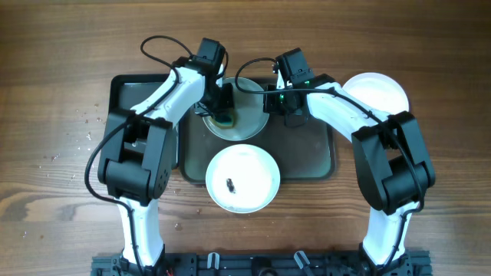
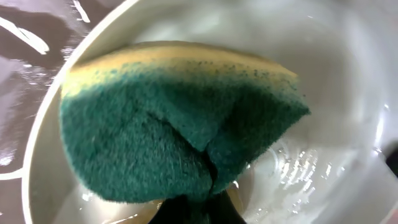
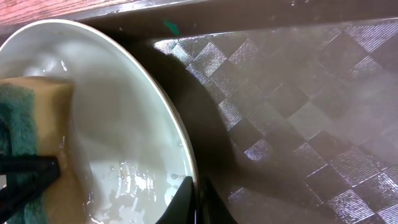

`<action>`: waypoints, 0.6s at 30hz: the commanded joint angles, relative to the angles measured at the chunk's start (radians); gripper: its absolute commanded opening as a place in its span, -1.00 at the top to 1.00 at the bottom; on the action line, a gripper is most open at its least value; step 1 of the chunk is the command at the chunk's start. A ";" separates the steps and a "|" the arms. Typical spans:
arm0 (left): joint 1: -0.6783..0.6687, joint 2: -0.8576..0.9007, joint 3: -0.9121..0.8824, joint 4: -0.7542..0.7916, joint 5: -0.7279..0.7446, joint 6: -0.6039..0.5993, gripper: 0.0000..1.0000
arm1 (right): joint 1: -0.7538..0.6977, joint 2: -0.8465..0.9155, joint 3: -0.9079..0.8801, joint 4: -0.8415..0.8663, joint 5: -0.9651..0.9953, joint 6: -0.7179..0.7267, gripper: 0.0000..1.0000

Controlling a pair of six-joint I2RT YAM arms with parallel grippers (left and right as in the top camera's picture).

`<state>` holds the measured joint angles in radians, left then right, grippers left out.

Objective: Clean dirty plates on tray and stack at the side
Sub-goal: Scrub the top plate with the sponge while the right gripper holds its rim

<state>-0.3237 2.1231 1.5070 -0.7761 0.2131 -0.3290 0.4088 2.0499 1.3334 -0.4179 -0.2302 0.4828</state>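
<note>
From overhead, your left end effector is clenched on a sponge and presses it onto the far plate, which sits at the back of the tray. Your right end effector is clamped on that plate's right rim, most likely to stop it sliding or spinning under the scrubbing. The near plate overhangs the tray's front edge and shows a dark smear, so it looks uncleaned. A side plate rests on the table, right of the tray and partly under the right arm.

In the left wrist view, the sponge fills the frame with its green scouring side toward the camera and its yellow foam beyond. It is pinched at its lower edge between dark fingers. The wet white plate lies beneath it.

In the right wrist view, the fingers appear closed over the rim where plate meets tray, though only their tips show. The sponge sits at the plate's far left.
</note>
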 commanded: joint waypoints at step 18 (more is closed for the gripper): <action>-0.022 -0.148 0.100 -0.004 0.150 0.060 0.92 | 0.005 0.025 -0.006 0.014 -0.008 0.018 0.92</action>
<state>-0.3508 2.1075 1.5669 -0.7803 0.5007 -0.2893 0.4088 2.0502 1.3334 -0.4129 -0.2283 0.4828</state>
